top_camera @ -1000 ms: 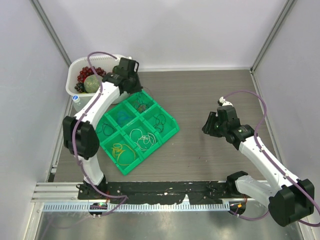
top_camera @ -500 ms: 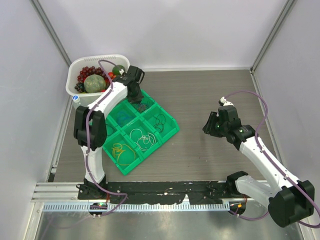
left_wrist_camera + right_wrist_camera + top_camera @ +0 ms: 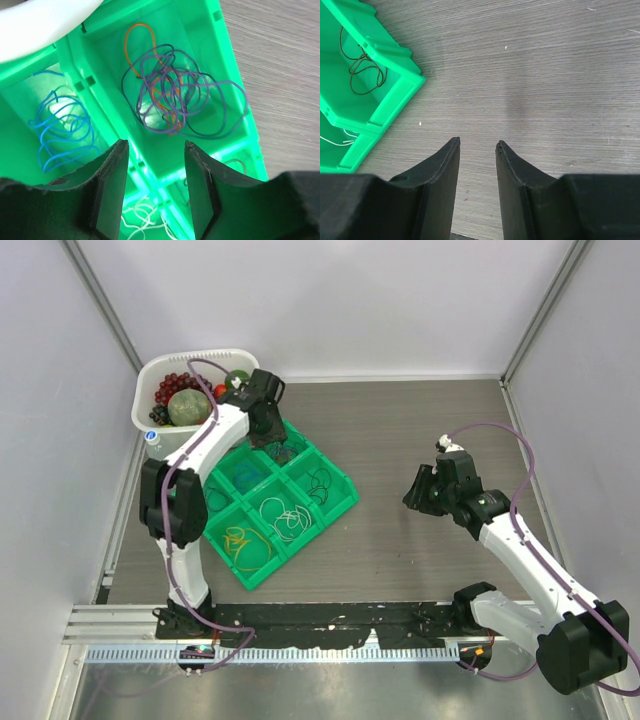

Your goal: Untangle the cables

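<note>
A green compartment tray (image 3: 346, 502) holds the cables sorted by colour. Purple and orange cables (image 3: 180, 95) lie tangled together in the compartment straight below my left gripper (image 3: 156, 145). That gripper hovers above them, open, with nothing between its fingers. Blue cables (image 3: 62, 130) fill the neighbouring compartment and white cables (image 3: 145, 220) show under the fingers. From above I also see yellow cables (image 3: 240, 543) and black cables (image 3: 320, 480). My right gripper (image 3: 478, 143) hangs open over bare table to the right of the tray, holding nothing.
A white basket (image 3: 148, 380) of fruit stands at the back left, touching the tray's far corner. In the right wrist view the tray's corner (image 3: 395, 100) lies at the left with a dark cable (image 3: 365, 70) inside. Grey walls enclose the table.
My left arm swung from the basket's edge to over the tray's far compartment, and its jaws went from shut to open. The right arm stayed still.
</note>
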Tool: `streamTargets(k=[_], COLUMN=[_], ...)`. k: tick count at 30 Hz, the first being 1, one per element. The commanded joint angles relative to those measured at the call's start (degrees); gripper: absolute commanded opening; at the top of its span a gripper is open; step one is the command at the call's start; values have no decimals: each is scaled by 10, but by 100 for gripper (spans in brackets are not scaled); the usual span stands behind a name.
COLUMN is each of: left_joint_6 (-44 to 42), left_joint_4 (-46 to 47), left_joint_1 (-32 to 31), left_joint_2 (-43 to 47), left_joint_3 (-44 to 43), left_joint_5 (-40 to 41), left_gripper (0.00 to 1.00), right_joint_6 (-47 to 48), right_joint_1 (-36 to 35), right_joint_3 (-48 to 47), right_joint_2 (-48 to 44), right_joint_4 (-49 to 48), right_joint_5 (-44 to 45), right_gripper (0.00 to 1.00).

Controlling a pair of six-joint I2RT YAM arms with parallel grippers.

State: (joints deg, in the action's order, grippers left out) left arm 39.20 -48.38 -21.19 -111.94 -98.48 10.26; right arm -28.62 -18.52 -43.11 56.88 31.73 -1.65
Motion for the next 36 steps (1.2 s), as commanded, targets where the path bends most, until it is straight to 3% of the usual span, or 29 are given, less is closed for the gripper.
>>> streamTargets(k=[1,9,15,17,20,26,29,36], left_joint_6=[24,59,105,117,121,102,91,24], left_joint_4=[-3,48,181,202,196,143,114,94], left_joint_1=[2,3,3,3,3,3,3,3], left_joint_2=[108,290,466,513,563,654,691,714], left_joint_3=[18,147,271,299,313,267,199,31], left_joint_5=[-28,-127,-202,-209,-232,-242,-206,-147], left_gripper=[54,59,74,77,79,84,99,100], right_joint_6=[1,1,0,1,6,29,42,54], right_joint_1=[2,2,2,2,2,2,2,2], right_joint_3=[-30,-56,-79,-86,-105,-187,-263,-478], right_joint_2=[-15,-36,-83,-104,-128,-173,-197,-180], right_joint_4=[4,31,74,85,108,136,148,190], right_joint_5=[-1,13,68,86,117,124,132,198], right_gripper=[40,45,69,82,83,83,83,84])
